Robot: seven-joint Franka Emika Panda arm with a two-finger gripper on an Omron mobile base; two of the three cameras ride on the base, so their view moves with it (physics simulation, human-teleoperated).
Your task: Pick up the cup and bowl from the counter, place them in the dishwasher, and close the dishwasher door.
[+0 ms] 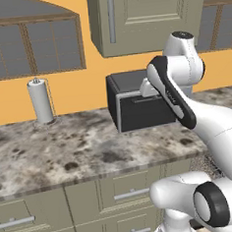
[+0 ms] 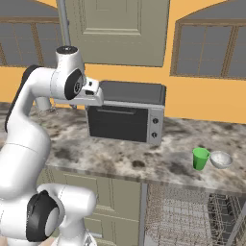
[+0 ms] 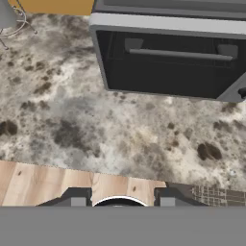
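Right base view: a black-and-silver toaster oven (image 2: 126, 116) sits on the counter (image 2: 120, 161) by the raised arm, a paper towel roll (image 1: 40, 100) off to the left. The green cup (image 2: 200, 158) and pale bowl (image 2: 221, 159) stand side by side, above the dishwasher (image 2: 192, 216) rack. The gripper (image 3: 119, 198) is part open, holding nothing.
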